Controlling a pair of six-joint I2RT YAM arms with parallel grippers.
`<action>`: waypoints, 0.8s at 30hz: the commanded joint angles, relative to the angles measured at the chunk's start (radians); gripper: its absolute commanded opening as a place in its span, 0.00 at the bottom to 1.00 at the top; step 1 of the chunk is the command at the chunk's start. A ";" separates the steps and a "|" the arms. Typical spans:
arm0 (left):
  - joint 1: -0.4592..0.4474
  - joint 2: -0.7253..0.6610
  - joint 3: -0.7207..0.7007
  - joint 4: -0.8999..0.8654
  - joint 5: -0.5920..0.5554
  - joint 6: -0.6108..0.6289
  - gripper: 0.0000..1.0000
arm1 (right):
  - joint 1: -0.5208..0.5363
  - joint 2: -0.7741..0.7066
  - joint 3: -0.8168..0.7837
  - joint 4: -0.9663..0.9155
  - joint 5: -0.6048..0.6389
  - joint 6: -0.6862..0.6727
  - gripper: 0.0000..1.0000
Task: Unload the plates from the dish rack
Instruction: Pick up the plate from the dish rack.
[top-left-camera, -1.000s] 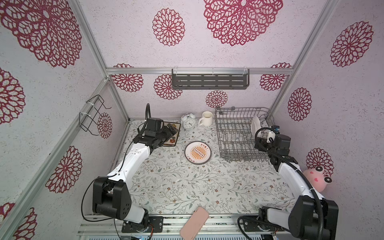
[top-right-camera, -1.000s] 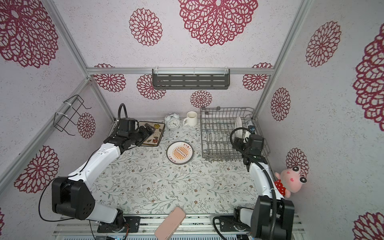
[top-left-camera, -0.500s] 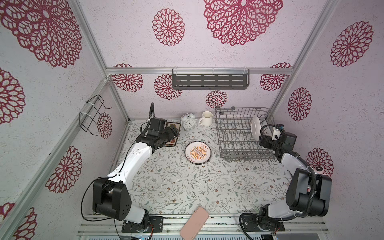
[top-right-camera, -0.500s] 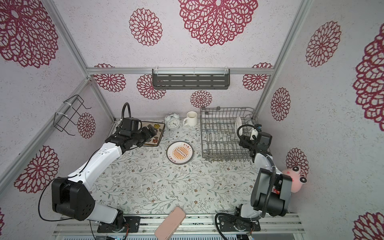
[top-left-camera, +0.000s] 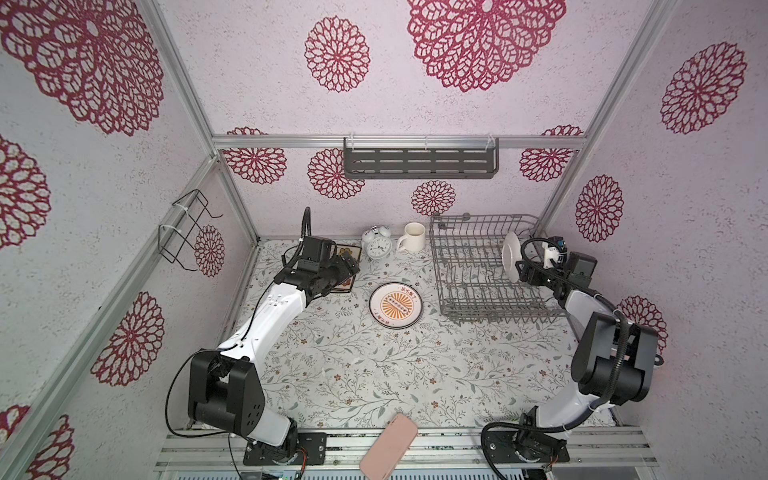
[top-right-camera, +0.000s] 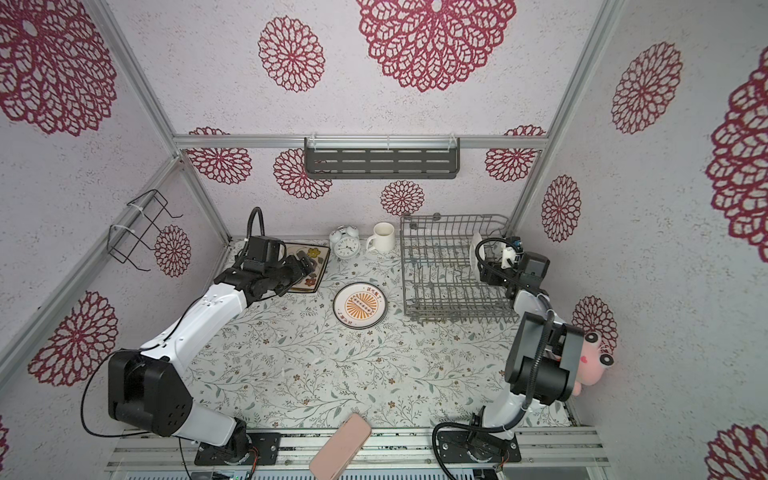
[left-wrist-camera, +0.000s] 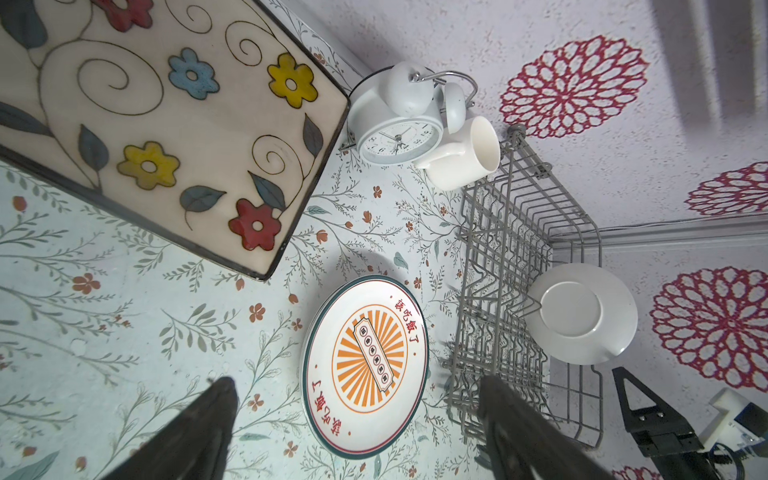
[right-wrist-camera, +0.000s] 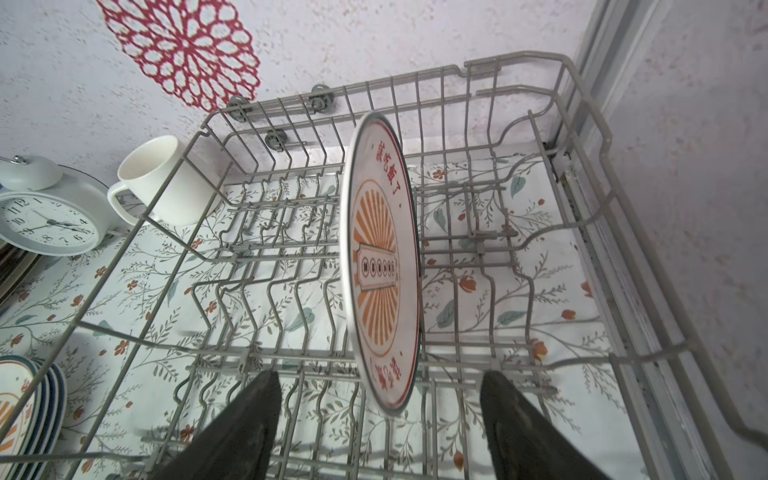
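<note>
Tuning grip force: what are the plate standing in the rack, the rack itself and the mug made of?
Plate: looks like glazed ceramic, glossy white with a printed orange sunburst and a thin rim; melamine is possible.
Dish rack: metal wire with a matte grey coating, made of bent rods with joined crossings.
Mug: glazed white ceramic, thick wall, soft sheen.

Left arm (top-left-camera: 286, 303) hides much of the flowered plate (top-left-camera: 348, 252).

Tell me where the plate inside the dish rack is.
In a top view the round plate stands on edge at the right end of the dish rack, directly in front of the open right gripper.
</note>
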 joint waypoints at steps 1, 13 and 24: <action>-0.006 0.014 0.007 0.011 0.000 0.022 0.93 | 0.000 0.035 0.079 -0.042 -0.033 -0.052 0.77; -0.004 0.080 0.055 0.013 0.016 0.035 0.94 | 0.071 0.124 0.212 -0.204 0.077 -0.225 0.71; -0.002 0.104 0.069 0.011 0.025 0.040 0.94 | 0.091 0.161 0.256 -0.196 0.089 -0.197 0.59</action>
